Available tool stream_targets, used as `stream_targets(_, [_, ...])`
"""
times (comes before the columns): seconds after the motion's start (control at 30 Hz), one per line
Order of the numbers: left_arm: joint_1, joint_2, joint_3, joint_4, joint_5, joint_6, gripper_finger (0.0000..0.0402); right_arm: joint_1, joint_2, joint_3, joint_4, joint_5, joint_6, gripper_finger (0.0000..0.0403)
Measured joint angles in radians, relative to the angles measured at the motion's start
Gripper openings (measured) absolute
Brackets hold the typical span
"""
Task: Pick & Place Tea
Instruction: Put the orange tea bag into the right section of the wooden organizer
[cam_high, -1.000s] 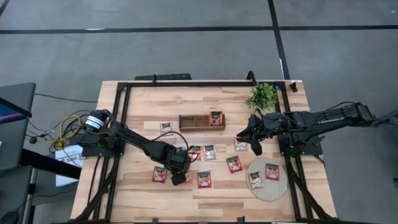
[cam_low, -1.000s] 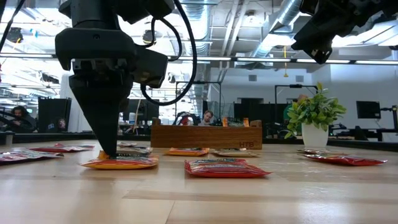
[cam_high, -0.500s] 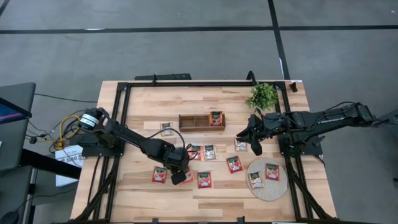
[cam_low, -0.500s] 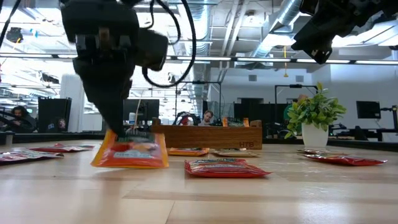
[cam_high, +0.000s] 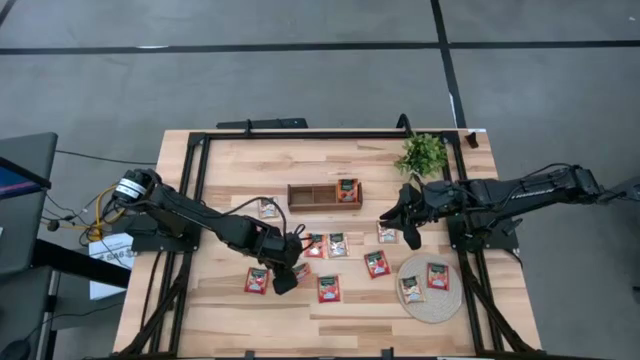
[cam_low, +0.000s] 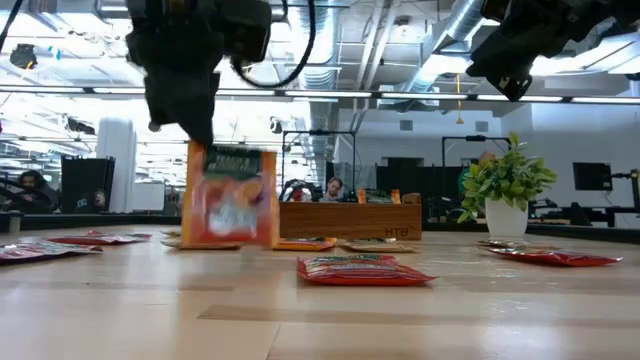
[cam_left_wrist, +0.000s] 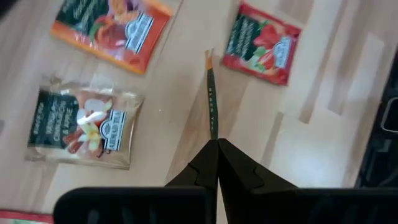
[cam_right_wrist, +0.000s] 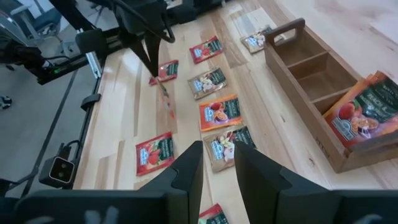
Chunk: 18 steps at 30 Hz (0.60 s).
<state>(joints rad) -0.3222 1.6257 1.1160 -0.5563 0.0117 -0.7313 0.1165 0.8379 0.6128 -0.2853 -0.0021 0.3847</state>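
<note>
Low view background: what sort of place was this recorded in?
Probably an open-plan office or lab. Behind the wooden table are rows of desks with dark monitors, exposed ceiling ducts with strip lights, and a person seated at far left.

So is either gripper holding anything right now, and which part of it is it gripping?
The left gripper pinches an orange tea sachet by its top edge, hanging clear of the table. The right gripper holds nothing.

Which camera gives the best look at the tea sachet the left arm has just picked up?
The low view: the held sachet hangs face-on below the left gripper, clear of the table. The left wrist view catches only its thin edge. The right wrist view shows it small and far. From above, the arm mostly hides it.
</note>
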Motion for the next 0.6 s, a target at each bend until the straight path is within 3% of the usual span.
stream_targets(0.43, [0.017,0.000,0.237,-0.132,-0.156,0.118,0.0000,0.001,0.178,0.000,0.215,-0.125,-0.101,0.0085])
stream_targets(0.6, [0.043,0.000,0.293,-0.134,-0.174,0.167,0.0000,0.001,0.252,0.000,0.326,-0.187,-0.105,0.0114])
